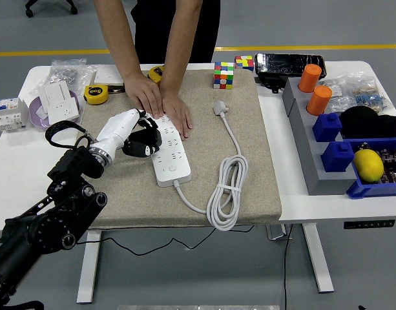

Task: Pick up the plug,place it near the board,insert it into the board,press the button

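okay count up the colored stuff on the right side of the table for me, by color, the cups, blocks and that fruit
Orange cups: 2
Blue blocks: 2
Yellow lemon: 1
Total: 5

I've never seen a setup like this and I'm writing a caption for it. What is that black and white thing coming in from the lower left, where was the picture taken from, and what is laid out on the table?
There is one view, from a camera high on the robot, looking forward and down over a white table. The black arm from the lower left is the robot's own; its left hand has five fingers, curled and empty, at the left edge of a white power strip. The right arm is out of view.

A person at the far side presses both hands on the strip's far end. The strip lies on a beige mat; its white cable coils to the right and ends in a plug, lying free. Nothing is held.
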Controlling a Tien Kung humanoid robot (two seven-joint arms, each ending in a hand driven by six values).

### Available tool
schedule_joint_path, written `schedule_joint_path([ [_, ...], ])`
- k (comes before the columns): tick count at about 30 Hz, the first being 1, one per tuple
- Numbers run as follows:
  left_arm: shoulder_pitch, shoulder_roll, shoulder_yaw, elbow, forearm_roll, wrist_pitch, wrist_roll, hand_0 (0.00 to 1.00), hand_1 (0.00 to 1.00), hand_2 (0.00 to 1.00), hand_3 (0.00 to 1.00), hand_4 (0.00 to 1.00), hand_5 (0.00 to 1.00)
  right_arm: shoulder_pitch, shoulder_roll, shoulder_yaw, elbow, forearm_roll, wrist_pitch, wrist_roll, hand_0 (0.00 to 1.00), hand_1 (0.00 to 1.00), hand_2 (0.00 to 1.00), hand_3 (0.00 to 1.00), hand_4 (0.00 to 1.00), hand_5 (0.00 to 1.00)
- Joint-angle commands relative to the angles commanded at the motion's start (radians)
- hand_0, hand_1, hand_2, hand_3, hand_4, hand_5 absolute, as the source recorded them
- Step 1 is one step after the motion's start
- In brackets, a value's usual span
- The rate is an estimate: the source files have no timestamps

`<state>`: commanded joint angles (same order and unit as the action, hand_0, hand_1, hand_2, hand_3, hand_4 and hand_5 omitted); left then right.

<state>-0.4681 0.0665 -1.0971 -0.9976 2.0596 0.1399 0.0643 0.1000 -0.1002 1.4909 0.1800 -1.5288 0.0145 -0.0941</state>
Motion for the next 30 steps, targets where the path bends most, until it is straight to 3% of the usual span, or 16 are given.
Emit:
schedule_joint_path([
  [30, -0.010, -0.001, 0.025, 0.036, 0.009, -0.017, 0.002, 0.804, 0.654, 0.442, 0.404, 0.515, 0.002, 0.000, -0.004, -0.003, 0.000, -0.005, 0.001, 0.000, 0.841, 0.752, 0.740, 0.773, 0.998, 0.873],
])
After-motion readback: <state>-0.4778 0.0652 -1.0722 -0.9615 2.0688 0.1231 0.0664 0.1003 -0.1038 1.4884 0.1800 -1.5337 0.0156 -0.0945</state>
